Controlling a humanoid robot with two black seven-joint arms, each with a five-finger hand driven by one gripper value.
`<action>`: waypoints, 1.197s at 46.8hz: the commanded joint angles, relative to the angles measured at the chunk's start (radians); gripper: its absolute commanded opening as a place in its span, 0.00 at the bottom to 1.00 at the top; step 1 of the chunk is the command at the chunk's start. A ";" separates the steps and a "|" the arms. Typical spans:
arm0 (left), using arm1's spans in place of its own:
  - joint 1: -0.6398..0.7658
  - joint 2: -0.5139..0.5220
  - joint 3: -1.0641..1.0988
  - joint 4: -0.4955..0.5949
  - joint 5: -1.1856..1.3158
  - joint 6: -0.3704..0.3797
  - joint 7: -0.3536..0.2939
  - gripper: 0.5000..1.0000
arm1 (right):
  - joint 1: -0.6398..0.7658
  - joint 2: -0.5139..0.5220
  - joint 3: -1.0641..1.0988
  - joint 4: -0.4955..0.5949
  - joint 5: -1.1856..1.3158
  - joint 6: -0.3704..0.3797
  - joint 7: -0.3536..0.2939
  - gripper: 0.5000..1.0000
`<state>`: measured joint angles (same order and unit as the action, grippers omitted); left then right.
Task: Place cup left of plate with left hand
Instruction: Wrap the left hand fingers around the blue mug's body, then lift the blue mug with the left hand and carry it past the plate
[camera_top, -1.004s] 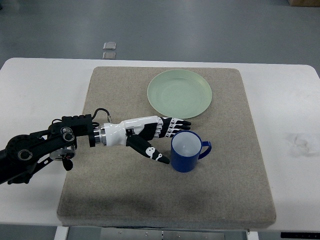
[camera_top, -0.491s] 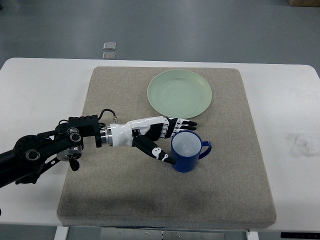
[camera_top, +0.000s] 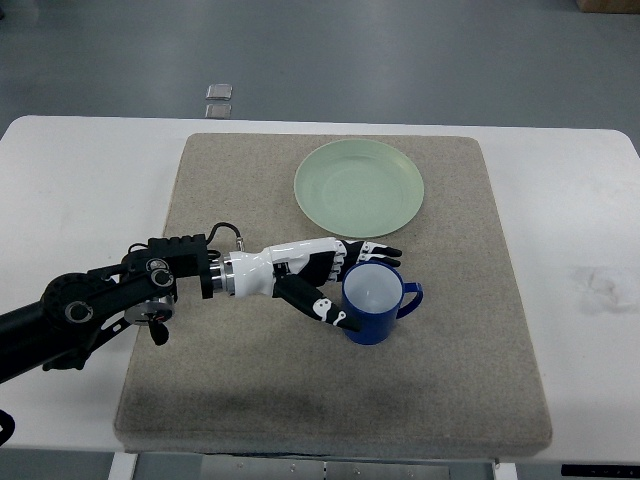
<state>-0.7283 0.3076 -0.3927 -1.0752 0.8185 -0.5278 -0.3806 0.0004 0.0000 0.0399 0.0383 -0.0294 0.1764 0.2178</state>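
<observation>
Grey floor runs along the far side of the white table, and two small square plates are set into that floor just past the table's far edge. A beige mat covers most of the tabletop, reaching nearly to its near edge. On the mat, toward its far edge and a little right of the middle, lies the pale green plate. The blue cup stands upright nearer to me, toward the mat's middle, on the near side of the plate and slightly to its right, not touching it. Its handle points toward the table's right edge and its pale inside shows.

My left hand comes in from the table's left edge, low over the mat, with the black forearm lying across the mat's left border. My fingers are close together and stretch along the far side of the cup's rim, while my thumb reaches to the cup's near left wall. The cup sits between thumb and fingers; I cannot tell whether they are pressing on it, and they are not closed around it. A faint grey smudge marks the bare table near its right edge.
</observation>
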 joint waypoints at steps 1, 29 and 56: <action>-0.002 -0.005 0.002 0.003 0.001 0.000 0.000 0.88 | 0.001 0.000 0.000 0.000 0.000 0.000 0.000 0.86; -0.003 -0.030 0.017 0.024 0.001 0.002 0.002 0.65 | 0.001 0.000 0.000 0.000 -0.001 0.000 0.000 0.86; -0.003 -0.033 0.009 0.040 -0.002 0.006 -0.004 0.35 | 0.000 0.000 0.000 0.000 0.000 0.000 0.000 0.86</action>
<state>-0.7318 0.2745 -0.3802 -1.0355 0.8190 -0.5233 -0.3848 0.0007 0.0000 0.0399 0.0383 -0.0296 0.1764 0.2178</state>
